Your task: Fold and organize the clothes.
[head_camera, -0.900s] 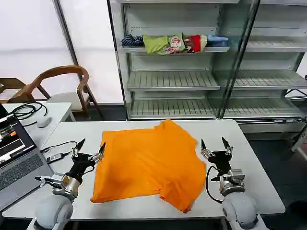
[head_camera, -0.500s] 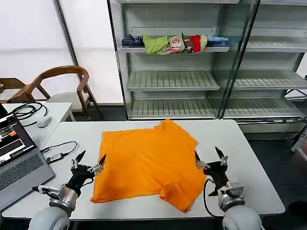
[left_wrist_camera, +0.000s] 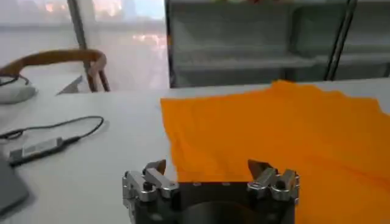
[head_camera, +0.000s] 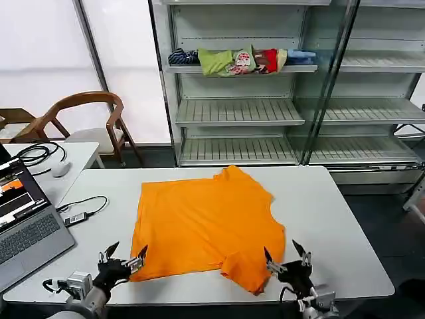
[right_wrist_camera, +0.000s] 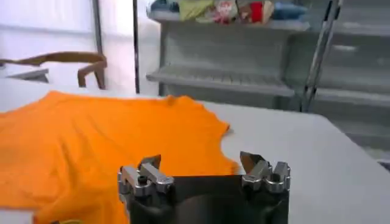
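The T-shirt (head_camera: pixel 207 226) lies flat on the table (head_camera: pixel 319 199) — garments (head_camera: pixel 242 60) fill the shelf (head_camera: pixel 239 68) behind. At its near edge, left gripper (head_camera: pixel 123 255) and right gripper (head_camera: pixel 286 257) hover, jaws apart. A cable (left_wrist_camera: pixel 42 137) shows beside it in the left wrist view.

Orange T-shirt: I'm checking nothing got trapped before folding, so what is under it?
The orange T-shirt lies spread on the white table, whose bare top shows all around it. Whatever sits beneath the cloth is covered. Both grippers, left and right, are open at its near edge.

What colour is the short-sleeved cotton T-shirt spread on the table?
Bright orange T-shirt, plain on the visible side; clearest in the head view.
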`<control>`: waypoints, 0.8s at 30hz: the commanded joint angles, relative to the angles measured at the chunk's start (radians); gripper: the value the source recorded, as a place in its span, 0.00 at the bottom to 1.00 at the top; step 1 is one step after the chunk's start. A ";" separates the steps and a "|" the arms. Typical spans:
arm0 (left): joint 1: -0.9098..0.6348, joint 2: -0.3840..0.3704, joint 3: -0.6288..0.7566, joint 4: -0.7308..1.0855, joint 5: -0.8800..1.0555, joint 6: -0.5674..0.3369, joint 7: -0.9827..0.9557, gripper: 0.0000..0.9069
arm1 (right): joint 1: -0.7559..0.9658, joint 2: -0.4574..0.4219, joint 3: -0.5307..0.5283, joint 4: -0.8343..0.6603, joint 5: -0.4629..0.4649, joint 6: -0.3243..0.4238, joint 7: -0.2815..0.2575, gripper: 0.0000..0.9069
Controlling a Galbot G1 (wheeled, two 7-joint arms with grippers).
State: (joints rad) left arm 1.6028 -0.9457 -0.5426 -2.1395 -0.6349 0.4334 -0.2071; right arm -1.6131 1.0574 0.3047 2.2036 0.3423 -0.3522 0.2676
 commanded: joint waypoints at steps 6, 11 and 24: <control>0.062 0.003 -0.025 -0.019 -0.056 0.130 -0.037 1.00 | -0.046 -0.008 -0.042 0.011 0.010 -0.036 0.021 1.00; 0.062 -0.004 -0.023 -0.011 -0.054 0.141 -0.037 1.00 | -0.035 -0.007 -0.059 0.003 0.020 -0.044 0.025 1.00; 0.055 -0.008 -0.031 0.005 -0.055 0.140 -0.039 1.00 | -0.032 0.000 -0.081 -0.008 -0.032 -0.070 0.041 1.00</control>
State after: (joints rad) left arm 1.6550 -0.9553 -0.5716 -2.1421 -0.6848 0.5575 -0.2424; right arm -1.6367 1.0599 0.2281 2.1927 0.3193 -0.4142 0.3033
